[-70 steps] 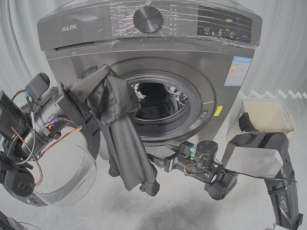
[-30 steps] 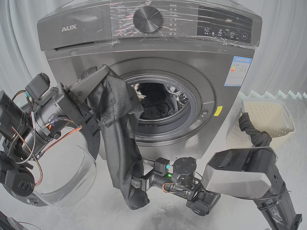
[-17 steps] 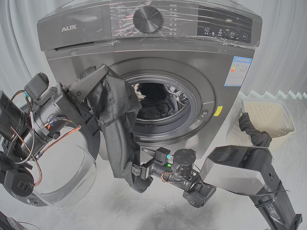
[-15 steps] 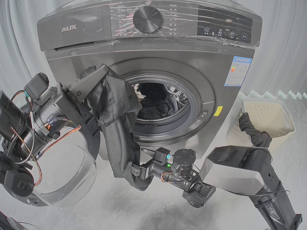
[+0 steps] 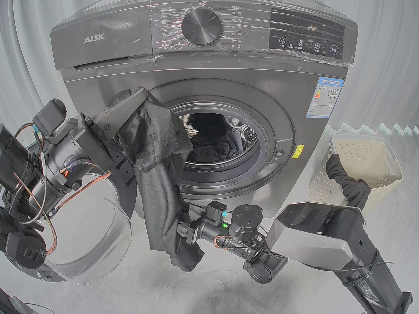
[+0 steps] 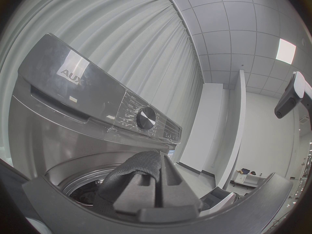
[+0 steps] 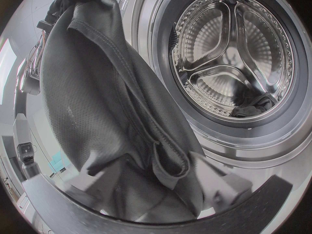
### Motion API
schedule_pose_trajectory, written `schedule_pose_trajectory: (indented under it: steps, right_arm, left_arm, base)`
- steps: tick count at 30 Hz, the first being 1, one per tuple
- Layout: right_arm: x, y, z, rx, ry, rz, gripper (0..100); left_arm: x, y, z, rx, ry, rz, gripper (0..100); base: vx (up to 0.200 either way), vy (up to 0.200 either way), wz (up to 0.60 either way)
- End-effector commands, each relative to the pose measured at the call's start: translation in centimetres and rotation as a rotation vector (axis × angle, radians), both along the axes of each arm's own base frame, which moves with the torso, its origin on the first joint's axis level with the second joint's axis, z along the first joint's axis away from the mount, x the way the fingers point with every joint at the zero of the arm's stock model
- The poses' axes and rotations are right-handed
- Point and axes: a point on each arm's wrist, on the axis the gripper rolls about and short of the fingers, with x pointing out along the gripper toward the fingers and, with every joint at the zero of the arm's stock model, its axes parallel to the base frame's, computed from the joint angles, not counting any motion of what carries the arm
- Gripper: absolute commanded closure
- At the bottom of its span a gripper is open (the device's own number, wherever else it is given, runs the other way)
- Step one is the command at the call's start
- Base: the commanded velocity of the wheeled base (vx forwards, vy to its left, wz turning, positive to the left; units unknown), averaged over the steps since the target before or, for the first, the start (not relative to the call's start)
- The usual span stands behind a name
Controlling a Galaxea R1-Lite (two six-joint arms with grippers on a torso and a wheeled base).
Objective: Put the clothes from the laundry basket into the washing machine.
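Observation:
A long dark garment (image 5: 161,162) hangs in front of the grey washing machine (image 5: 205,66), left of its open drum (image 5: 214,142). My left gripper (image 5: 131,105) is shut on the garment's top end; in the left wrist view the cloth (image 6: 136,166) bulges beside the closed left gripper (image 6: 159,186). My right gripper (image 5: 181,232) is low at the garment's bottom end. In the right wrist view its fingers (image 7: 224,186) stand apart with the garment (image 7: 97,98) draped between them. Dark clothes (image 5: 214,149) lie in the drum (image 7: 234,56).
The round glass door (image 5: 91,236) is swung open at the lower left, under my left arm. A cream perforated laundry basket (image 5: 366,162) stands on the floor to the right of the machine, with a dark piece of clothing (image 5: 347,182) hanging over its near rim.
My right arm shifted a little left at the hanging garment, bunching the hem leftward. The left arm held still.

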Motion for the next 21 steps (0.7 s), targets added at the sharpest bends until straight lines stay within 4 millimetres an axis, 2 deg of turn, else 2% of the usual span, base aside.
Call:
schedule_pose_trajectory:
  steps: [1,6,9,10,11,16,19,21]
  right_arm:
    - [0.0,-0.1,-0.1,-0.002,0.003,-0.002,100]
    - [-0.1,-1.1,-0.3,-0.033,0.013,-0.023,100]
    - [-0.7,-3.0,0.9,-0.078,0.008,-0.047,100]
    - [-0.7,-3.0,0.9,-0.078,0.008,-0.047,100]
    - [-1.1,-4.7,1.6,-0.121,0.007,-0.07,100]
    - [-2.2,-8.4,5.0,-0.168,-0.032,-0.125,100]
    - [-3.9,-11.1,7.8,-0.165,-0.037,-0.16,100]
    - [-4.6,-12.4,8.9,-0.166,-0.038,-0.182,100]
  left_arm:
    - [0.0,0.0,-0.1,0.001,0.003,0.0,100]
    - [0.0,0.1,-0.3,0.003,0.013,0.006,100]
    - [0.2,0.7,-0.6,0.006,0.022,0.034,100]
    - [0.2,0.7,-0.6,0.006,0.022,0.034,100]
    - [0.2,1.1,-0.7,0.006,0.021,0.052,100]
    - [0.2,2.1,-1.1,0.013,0.024,0.083,100]
    - [-0.1,2.3,-0.6,0.007,0.007,0.087,100]
    - [-0.2,2.4,-0.5,0.003,0.001,0.088,100]
  base:
    - [0.0,0.0,0.0]
    - [0.0,0.0,0.0]
    - [0.0,0.0,0.0]
    - [0.0,0.0,0.0]
    - [0.0,0.0,0.0]
    - [0.0,0.0,0.0]
    - [0.0,0.0,0.0]
    - [0.0,0.0,0.0]
